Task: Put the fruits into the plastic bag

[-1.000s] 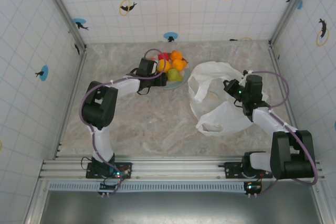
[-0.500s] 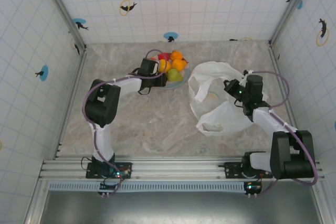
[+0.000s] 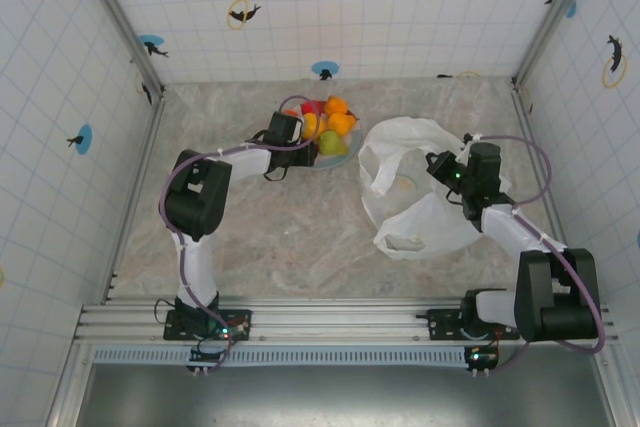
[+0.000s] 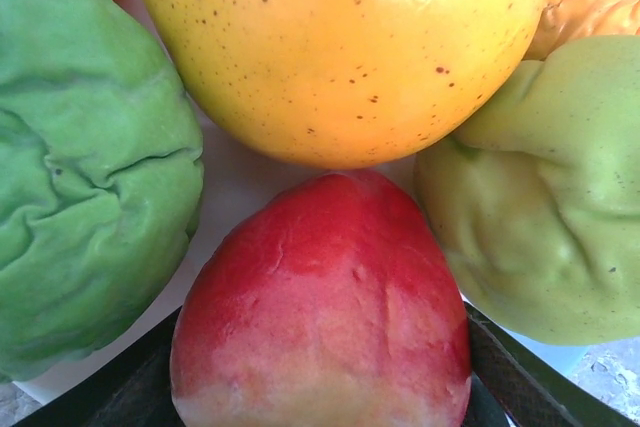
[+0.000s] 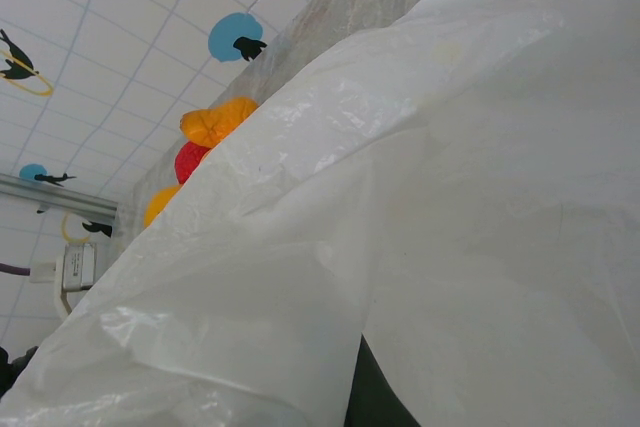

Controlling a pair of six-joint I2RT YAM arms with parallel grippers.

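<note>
Left gripper (image 3: pixel 303 143) reaches into the fruits (image 3: pixel 328 123) heaped on the plate (image 3: pixel 338 159) at the far middle. Its jaws flank a red fruit (image 4: pixel 320 317), but I cannot tell whether they pinch it. It should lift straight up and spare the neighbours. Right gripper (image 3: pixel 446 169) sits at the rim of the plastic bag (image 3: pixel 420 222) on the right, its grip unclear. Since a second ago the left elbow has edged slightly farther; the bag lies unmoved.

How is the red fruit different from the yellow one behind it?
Colour: the red fruit is red, fading to pale orange at its near end; the yellow fruit is yellow-orange all over. Skin: the yellow fruit has little dark speckles; the red fruit has none. Place: the red fruit lies nearest the left wrist camera, the yellow fruit behind it. Both are smooth, shiny and rounded.
</note>
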